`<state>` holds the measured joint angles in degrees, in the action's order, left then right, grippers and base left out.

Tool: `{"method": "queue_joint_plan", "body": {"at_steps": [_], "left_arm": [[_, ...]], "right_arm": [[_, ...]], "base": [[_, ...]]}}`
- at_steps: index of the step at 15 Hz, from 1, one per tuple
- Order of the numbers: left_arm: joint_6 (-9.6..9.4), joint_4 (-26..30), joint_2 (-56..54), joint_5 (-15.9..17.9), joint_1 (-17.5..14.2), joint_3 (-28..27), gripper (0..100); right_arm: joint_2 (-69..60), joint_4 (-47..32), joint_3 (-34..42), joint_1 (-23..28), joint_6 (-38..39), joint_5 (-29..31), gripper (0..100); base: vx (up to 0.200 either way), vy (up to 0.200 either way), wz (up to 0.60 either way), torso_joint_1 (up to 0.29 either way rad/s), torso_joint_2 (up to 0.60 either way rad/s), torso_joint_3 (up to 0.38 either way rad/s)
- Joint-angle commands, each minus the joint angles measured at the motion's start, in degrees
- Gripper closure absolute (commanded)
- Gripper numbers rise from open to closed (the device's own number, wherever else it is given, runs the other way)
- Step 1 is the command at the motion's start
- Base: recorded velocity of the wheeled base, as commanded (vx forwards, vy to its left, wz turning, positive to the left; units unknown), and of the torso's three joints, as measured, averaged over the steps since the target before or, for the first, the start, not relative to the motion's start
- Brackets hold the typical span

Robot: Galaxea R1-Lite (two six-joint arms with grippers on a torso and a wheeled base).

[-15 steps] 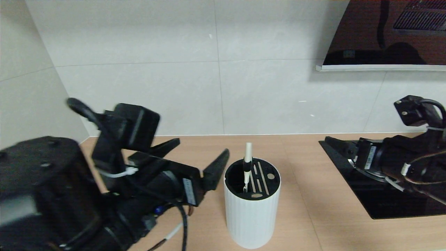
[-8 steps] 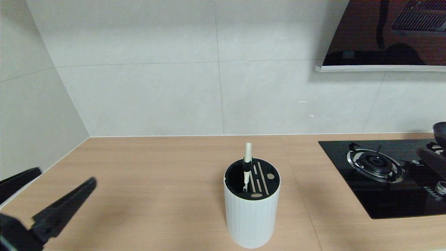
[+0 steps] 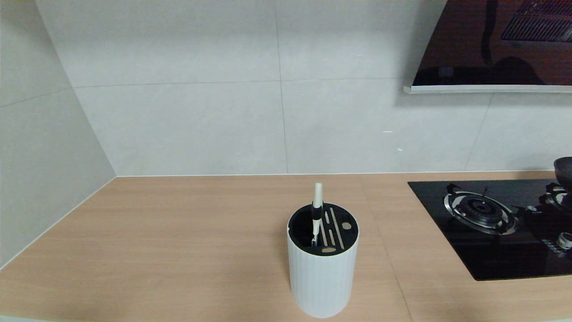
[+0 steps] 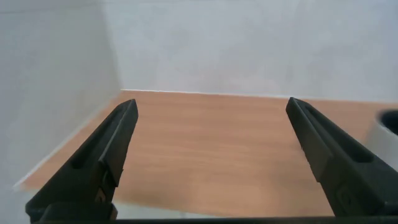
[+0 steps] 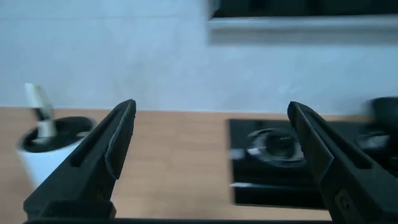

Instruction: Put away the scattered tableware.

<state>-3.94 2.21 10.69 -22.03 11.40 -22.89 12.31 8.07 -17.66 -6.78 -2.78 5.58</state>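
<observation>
A white ribbed holder [image 3: 322,268] with a black slotted top stands on the wooden counter [image 3: 187,232], near its front edge. One utensil with a cream and black handle [image 3: 317,203] stands upright in the holder's open compartment. The right wrist view shows the holder [image 5: 50,152] and the handle [image 5: 38,106] off to one side. My left gripper [image 4: 211,112] is open, with nothing between its fingers [image 4: 102,155], and faces bare counter and the wall corner. My right gripper [image 5: 211,112] is open too, with nothing in it, back from the counter.
A black gas hob [image 3: 496,223] with burner rings lies on the counter at the right, and a dark pot [image 3: 564,167] sits at its far right edge. A range hood [image 3: 491,44] hangs above it. Tiled walls close the back and left.
Both arms have withdrawn from the head view: the left one pulled down and left away from the holder, the right one off the hob. The utensil stays in the holder.
</observation>
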Motion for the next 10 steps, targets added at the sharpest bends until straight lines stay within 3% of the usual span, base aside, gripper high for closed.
{"method": "queue_joint_plan", "body": {"at_steps": [1, 2, 4, 6, 7, 10], "left_arm": [[0.69, 0.17, -5.33, 0.14, -4.37, 1.71, 0], [1.83, -0.98, -5.24, 0.23, -4.63, 1.8, 0], [2.27, -1.15, -5.51, 0.41, -7.0, 2.42, 0], [1.74, -0.62, -8.41, 1.64, -10.08, 3.73, 0], [1.04, 0.61, -10.43, 4.19, -11.05, 4.44, 0], [0.6, 2.01, -10.69, 6.74, -11.31, 8.39, 0]], "right_arm": [[-9.24, -1.65, 0.53, 5.81, -0.91, -1.01, 0], [-12.22, -3.24, 1.58, 6.87, -1.09, -3.56, 0], [-12.22, -3.59, 2.63, 6.87, -1.0, -2.07, 0], [-12.22, -3.68, 3.95, 6.87, -0.74, 0.83, 0], [-12.22, -3.59, 5.54, 6.87, -0.82, 1.01, 0], [-12.22, -3.59, 12.57, 6.87, -0.91, 0.66, 0]], "base": [[0.0, 0.0, 0.0, 0.0, 0.0, 0.0], [0.0, 0.0, 0.0, 0.0, 0.0, 0.0], [0.0, 0.0, 0.0, 0.0, 0.0, 0.0], [0.0, 0.0, 0.0, 0.0, 0.0, 0.0], [0.0, 0.0, 0.0, 0.0, 0.0, 0.0], [0.0, 0.0, 0.0, 0.0, 0.0, 0.0]]}}
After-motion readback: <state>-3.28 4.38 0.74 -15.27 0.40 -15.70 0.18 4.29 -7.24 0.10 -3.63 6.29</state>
